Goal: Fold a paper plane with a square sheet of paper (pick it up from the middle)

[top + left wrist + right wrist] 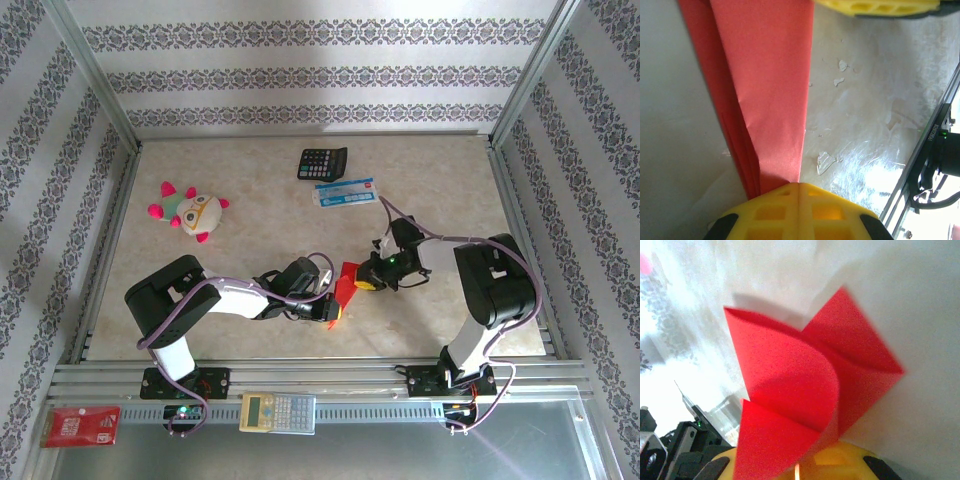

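Left pincer (331, 313) clamps one square sheet of paper (346, 291) (partly folded), both arms bent toward it.

red paper (765, 75) cut off at top edge, L wrist

Far centre — black calculator (322, 162), blue-and-white packet (344, 192) just nearer and right. Far left, plush toy (190, 211) with pink spikes. Near rail — pale calculator (278, 412) mid-way, red printed packet (82, 426) at left.

Above the bench (250, 190), the sheet of paper (346, 288) is held by left tool (332, 312) only; a calculator (322, 162) lies behind.
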